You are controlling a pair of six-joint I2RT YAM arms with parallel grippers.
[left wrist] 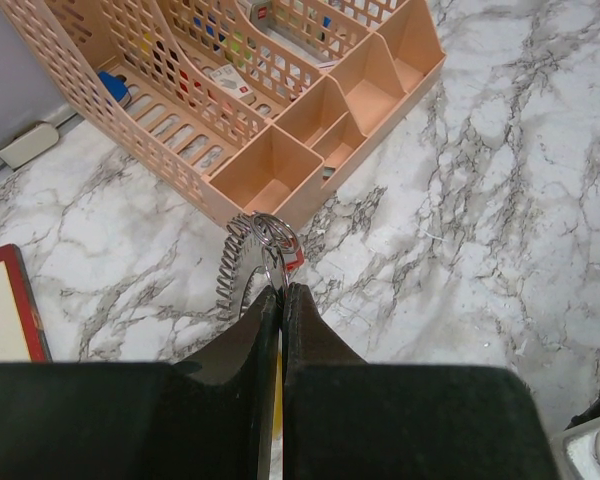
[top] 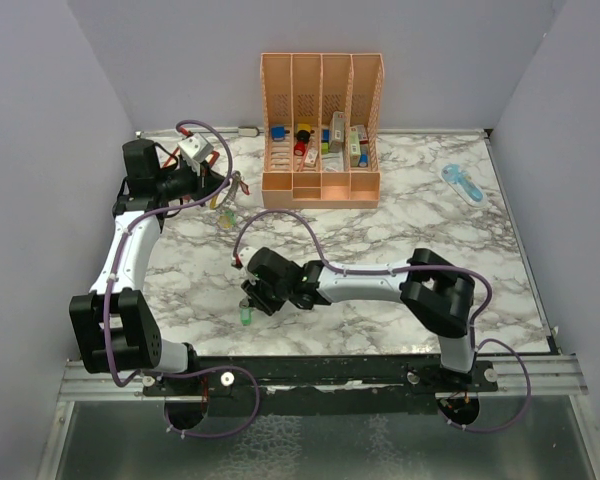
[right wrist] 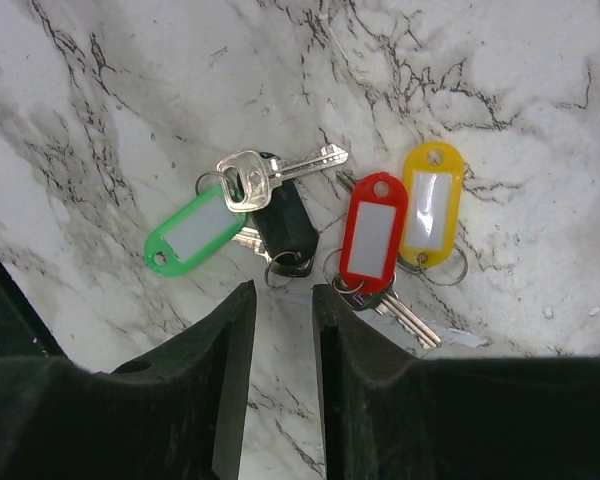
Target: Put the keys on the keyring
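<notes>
My left gripper (left wrist: pixel 281 290) is shut on the thin wire keyring (left wrist: pixel 273 232), held above the marble just left of the peach organizer; a metal coil (left wrist: pixel 229 275) and a red tag (left wrist: pixel 295 262) hang from it. In the top view this gripper (top: pixel 223 186) is left of centre. My right gripper (right wrist: pixel 283 293) is open and empty, hovering over a cluster of keys on the table: a green tag (right wrist: pixel 187 231), a silver key (right wrist: pixel 270 170), a black fob (right wrist: pixel 285 225), a red tag (right wrist: pixel 372 234) and a yellow tag (right wrist: pixel 431 208). In the top view it (top: pixel 250 300) is near the front centre.
The peach organizer (top: pixel 322 185) with coloured blocks stands at the back centre. A light blue object (top: pixel 463 185) lies at the back right. A red-edged card (left wrist: pixel 5 300) lies left of the left gripper. Grey walls close in the table on both sides.
</notes>
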